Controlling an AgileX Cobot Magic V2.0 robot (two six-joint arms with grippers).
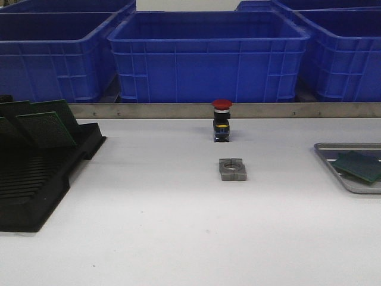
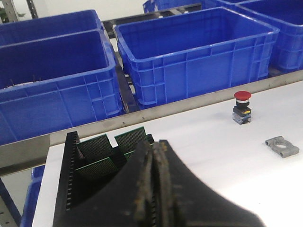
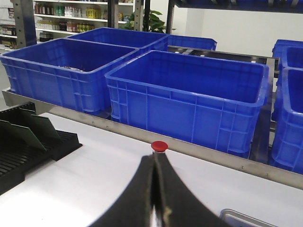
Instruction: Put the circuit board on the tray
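Observation:
A green circuit board [image 1: 359,165] lies flat in the silver-grey metal tray [image 1: 328,156] at the table's right edge; a corner of the tray shows in the right wrist view [image 3: 236,218]. Several more green boards [image 1: 46,127] stand in the black slotted rack [image 1: 36,179] at the left, also seen in the left wrist view [image 2: 97,146]. My left gripper [image 2: 155,153] is shut and empty short of the rack. My right gripper [image 3: 155,163] is shut and empty above the table. Neither gripper shows in the front view.
A red-capped push button [image 1: 221,121] and a grey metal clamp block [image 1: 232,169] sit mid-table. Blue plastic bins [image 1: 208,53] line the back behind a metal rail [image 1: 178,110].

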